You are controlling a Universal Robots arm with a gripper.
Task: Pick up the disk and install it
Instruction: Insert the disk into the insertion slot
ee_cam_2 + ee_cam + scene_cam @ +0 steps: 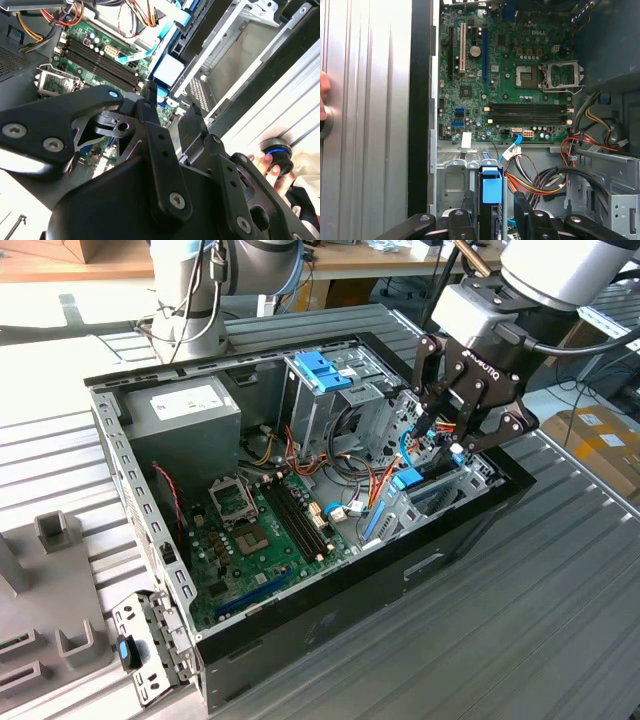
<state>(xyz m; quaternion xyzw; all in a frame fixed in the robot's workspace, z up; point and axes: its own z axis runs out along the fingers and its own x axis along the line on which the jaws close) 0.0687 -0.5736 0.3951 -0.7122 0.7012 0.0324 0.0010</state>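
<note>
Between end effector's open fingers, disk (490, 186) stands edge-on, dark body, light-blue rail.

I had the tool (452, 445) low at the case's (330, 625) front corner, squeezed between the drive cage (345, 390) and the case wall. The disk (490, 187) stood edge-up between its fingers (521, 212). Loose cables (540, 180) crowded just beside it. Over the board (260, 530) the room was open. A hand (324, 102) rested on the counter (365, 125) outside the wall.
</note>
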